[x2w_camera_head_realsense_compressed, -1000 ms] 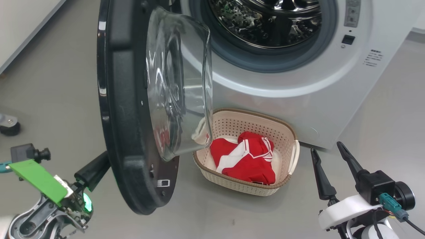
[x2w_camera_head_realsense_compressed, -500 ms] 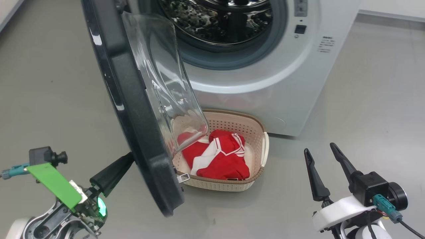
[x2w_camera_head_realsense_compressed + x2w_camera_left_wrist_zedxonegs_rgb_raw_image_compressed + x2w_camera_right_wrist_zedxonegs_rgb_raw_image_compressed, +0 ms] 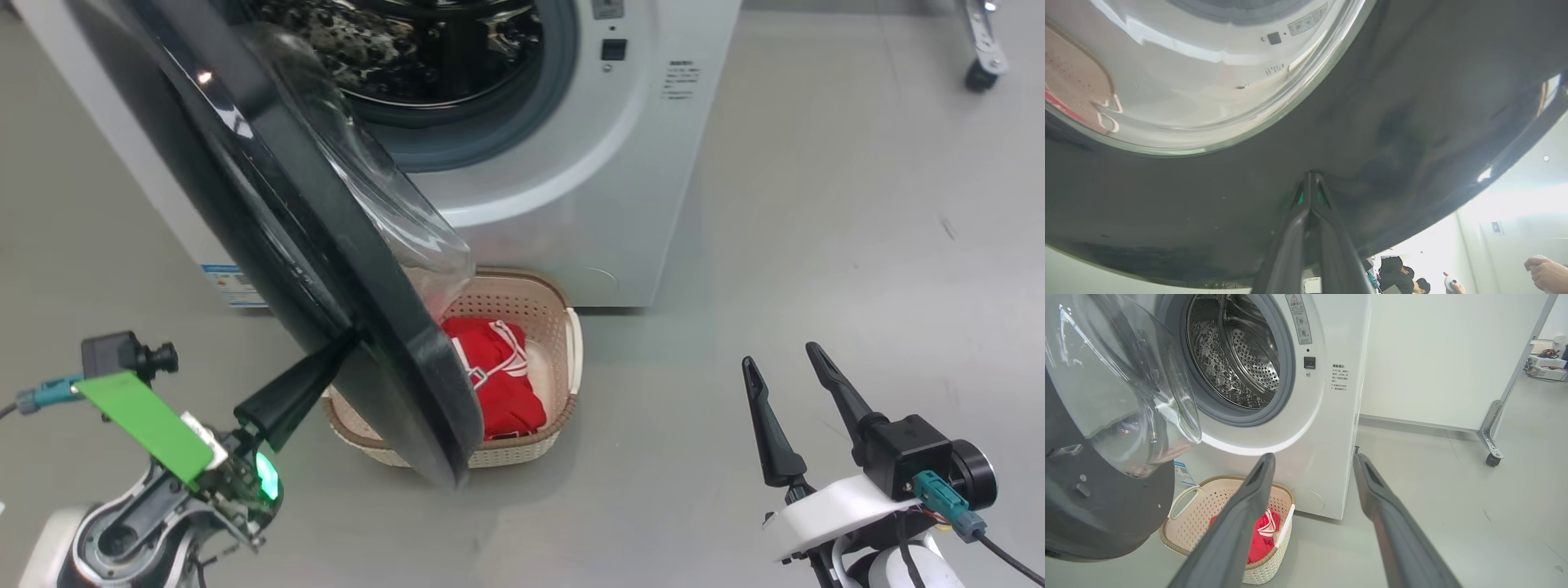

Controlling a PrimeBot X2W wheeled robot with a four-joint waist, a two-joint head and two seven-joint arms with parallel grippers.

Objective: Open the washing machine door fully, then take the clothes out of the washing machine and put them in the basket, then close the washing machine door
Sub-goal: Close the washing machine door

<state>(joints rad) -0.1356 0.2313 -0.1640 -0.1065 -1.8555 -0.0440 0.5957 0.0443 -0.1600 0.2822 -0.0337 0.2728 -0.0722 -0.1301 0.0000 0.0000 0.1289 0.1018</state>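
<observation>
Your left jaws are closed with nothing between them. Both fingers (image 3: 298, 392) are pressed together, and their tips touch the glossy black outer face of the washing machine door (image 3: 326, 269) near its lower edge. In the left wrist view the paired fingers (image 3: 1310, 237) meet the dark door (image 3: 1412, 122) just below the clear glass bowl (image 3: 1188, 81).

The door stands partly open, hinged on the left of the washing machine (image 3: 555, 188). Its glass bowl faces the steel drum (image 3: 424, 49). No clothing shows in the part of the drum you can see.

The basket (image 3: 522, 306) sits on the floor right against the machine's lower front. From the head camera, the door's lower edge covers its left part. The clothes (image 3: 498, 384) lie inside the basket, red with white trim. The right wrist view shows the same red heap (image 3: 1259, 539) in the basket (image 3: 1208, 502), with the door (image 3: 1094, 514) to its left.

Your right jaws are spread wide and hold nothing. Their fingers (image 3: 767, 433) hang over bare floor, well apart from the basket and the machine.
</observation>
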